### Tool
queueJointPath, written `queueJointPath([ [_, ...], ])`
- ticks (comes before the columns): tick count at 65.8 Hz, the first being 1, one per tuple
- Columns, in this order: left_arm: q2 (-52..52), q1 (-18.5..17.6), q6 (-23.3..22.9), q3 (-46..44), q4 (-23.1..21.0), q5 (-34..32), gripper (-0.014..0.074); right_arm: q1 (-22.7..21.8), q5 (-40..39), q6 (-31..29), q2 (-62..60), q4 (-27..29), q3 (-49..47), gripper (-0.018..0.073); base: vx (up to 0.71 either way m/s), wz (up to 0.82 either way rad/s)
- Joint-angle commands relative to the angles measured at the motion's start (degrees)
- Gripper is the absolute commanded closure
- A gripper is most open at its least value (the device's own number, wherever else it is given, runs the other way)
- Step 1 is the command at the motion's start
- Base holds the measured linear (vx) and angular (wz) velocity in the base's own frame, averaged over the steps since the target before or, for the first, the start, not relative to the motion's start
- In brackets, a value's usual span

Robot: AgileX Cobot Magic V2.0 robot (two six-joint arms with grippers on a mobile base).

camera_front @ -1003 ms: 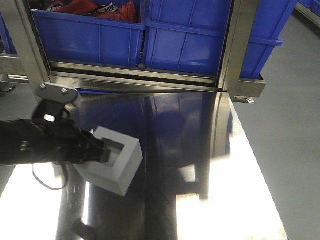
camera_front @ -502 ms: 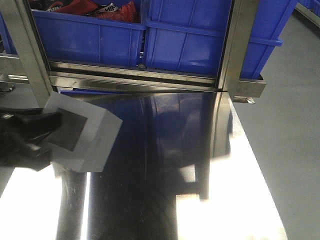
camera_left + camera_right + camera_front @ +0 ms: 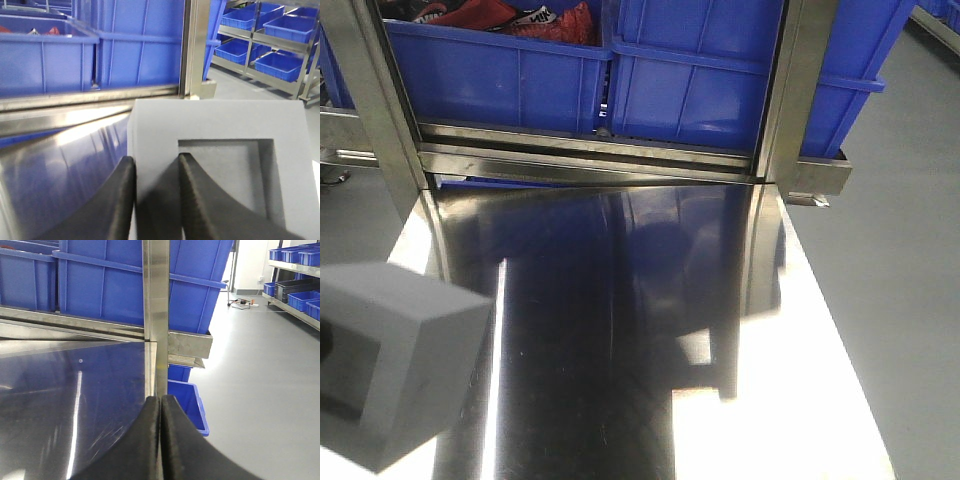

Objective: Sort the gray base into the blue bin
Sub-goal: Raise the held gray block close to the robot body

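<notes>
The gray base [image 3: 395, 375] hangs large and blurred at the lower left of the front view, close to the camera and above the steel table [image 3: 620, 330]. In the left wrist view its recessed face [image 3: 225, 150] fills the right half. My left gripper [image 3: 156, 167] is shut on one wall of the base, one finger outside and one inside the recess. Large blue bins [image 3: 720, 90] stand on the rack behind the table; which one is the task's blue bin I cannot tell. My right gripper [image 3: 160, 402] is shut on nothing, over the table's right edge.
A steel rack frame with upright posts [image 3: 795, 100] runs along the table's far edge. The left rack bin [image 3: 490, 60] holds red and black items. Another blue bin [image 3: 187, 400] sits on the grey floor right of the table. Shelves with more blue bins [image 3: 270, 45] stand beyond.
The gray base has risen higher above the table and swung left and toward the camera, from mid-left to the lower left corner. The left arm itself has left the front view.
</notes>
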Motion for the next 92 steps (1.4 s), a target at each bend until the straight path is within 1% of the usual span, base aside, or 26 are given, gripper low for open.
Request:
queueJointPath([
  [1,-3.0,-0.3,-0.5,2.0,-0.3,-7.1,0.0602,-0.2,-4.3,-0.4,-0.7,-0.4,0.9,0.0568,0.0,0.0],
  [9,-6.3,-0.3,-0.5,5.5,-0.3,-9.5,0.0602,-0.2,-4.3,-0.4,-0.7,-0.4,0.9,0.0568,0.0,0.0],
  [17,-7.6,-0.3,-0.5,6.9,-0.3,-11.7,0.0602,-0.2,-4.3,-0.4,-0.7,-0.4,0.9,0.0568,0.0,0.0],
  [92,-7.6,-0.3,-0.5,6.9,-0.3,-11.9,0.0602,-0.2,-4.3,-0.4,-0.7,-0.4,0.9,0.0568,0.0,0.0],
])
